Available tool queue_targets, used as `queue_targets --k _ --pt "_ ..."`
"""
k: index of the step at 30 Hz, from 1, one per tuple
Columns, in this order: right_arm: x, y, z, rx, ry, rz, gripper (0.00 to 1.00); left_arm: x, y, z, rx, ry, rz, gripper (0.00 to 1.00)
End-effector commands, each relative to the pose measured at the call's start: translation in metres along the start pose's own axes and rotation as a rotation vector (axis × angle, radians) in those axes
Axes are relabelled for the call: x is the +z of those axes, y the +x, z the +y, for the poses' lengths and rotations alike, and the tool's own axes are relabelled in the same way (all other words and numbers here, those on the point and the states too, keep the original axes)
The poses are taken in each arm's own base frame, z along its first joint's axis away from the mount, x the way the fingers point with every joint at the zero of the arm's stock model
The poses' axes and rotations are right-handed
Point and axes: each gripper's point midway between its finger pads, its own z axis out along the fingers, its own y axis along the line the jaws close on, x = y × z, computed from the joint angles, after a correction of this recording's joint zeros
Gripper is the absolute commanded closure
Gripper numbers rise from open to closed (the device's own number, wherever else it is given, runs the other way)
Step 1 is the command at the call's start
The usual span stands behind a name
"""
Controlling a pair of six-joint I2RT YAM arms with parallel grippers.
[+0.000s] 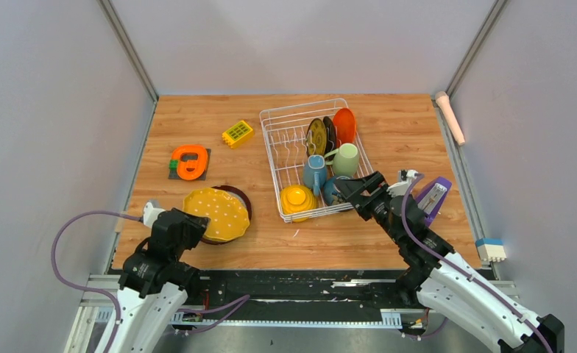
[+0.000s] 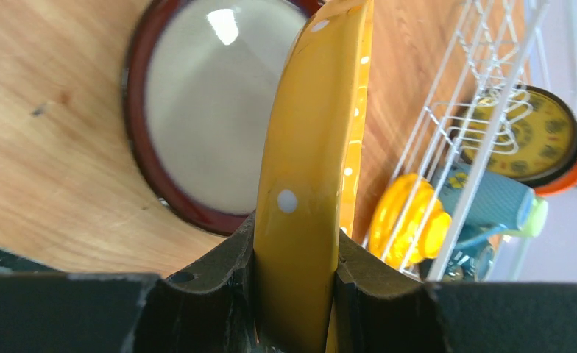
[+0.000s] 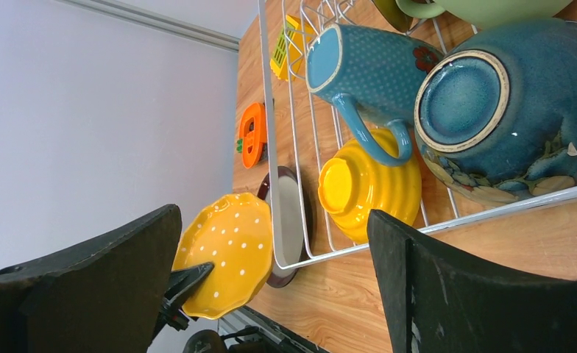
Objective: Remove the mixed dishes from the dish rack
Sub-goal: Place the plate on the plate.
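Left gripper (image 2: 294, 276) clamped tight on the rim of the yellow plate (image 1: 216, 213), over the dark brown plate (image 2: 190, 118) on the table (image 1: 388, 235) left of the dish rack (image 1: 300, 106); whether the plates touch is unclear. Rack holds yellow bowl (image 1: 298, 199), blue mug (image 1: 315, 172), green mug (image 1: 347, 158), dark bowl (image 1: 335, 188), upright patterned plate (image 1: 316, 136) and orange plate (image 1: 344, 125). Right gripper (image 1: 353, 195) wide open, empty, by the dark bowl.

The gripper (image 2: 296, 254) clamps the rim of a white-dotted yellow plate (image 2: 315, 132), seen edge-on, with a dark pad pressed to each face. Left of it, a brown plate (image 2: 197, 118) with a pale centre lies flat on the wooden surface (image 2: 50, 162). At right, the rack (image 2: 491, 140) holds a yellow bowl (image 2: 403, 228) and a blue mug (image 2: 491, 202).
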Motion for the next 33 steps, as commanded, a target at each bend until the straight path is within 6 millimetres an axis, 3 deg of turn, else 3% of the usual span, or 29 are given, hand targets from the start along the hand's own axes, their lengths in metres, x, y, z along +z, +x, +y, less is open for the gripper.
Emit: queue_targets --k 1,8,11,15,21,30,33 --pt "-0.001 -0.010 0.017 -0.003 -0.027 -0.025 0.00 -0.001 -0.024 -0.018 -0.104 0.039 -0.106 0.97" --pt "-0.003 -0.010 0.020 -0.014 -0.037 -0.023 0.00 0.016 -0.016 -0.009 -0.102 0.000 -0.096 0.96" --pt "-0.003 -0.009 0.019 -0.012 -0.036 -0.016 0.00 0.021 -0.014 -0.004 -0.104 -0.019 -0.099 0.90" --pt "-0.003 -0.009 0.019 -0.015 -0.036 -0.017 0.00 0.025 -0.010 0.001 -0.104 -0.033 -0.092 0.77" --pt "-0.005 -0.009 0.020 -0.012 -0.041 -0.015 0.00 0.028 -0.006 0.006 -0.092 -0.046 -0.077 0.46" --pt "-0.005 -0.008 0.016 -0.010 -0.036 -0.017 0.00 0.033 0.001 0.010 -0.076 -0.069 -0.050 0.31" --pt "-0.005 -0.009 0.015 -0.017 -0.030 -0.020 0.00 0.035 0.002 0.013 -0.075 -0.082 -0.046 0.17"
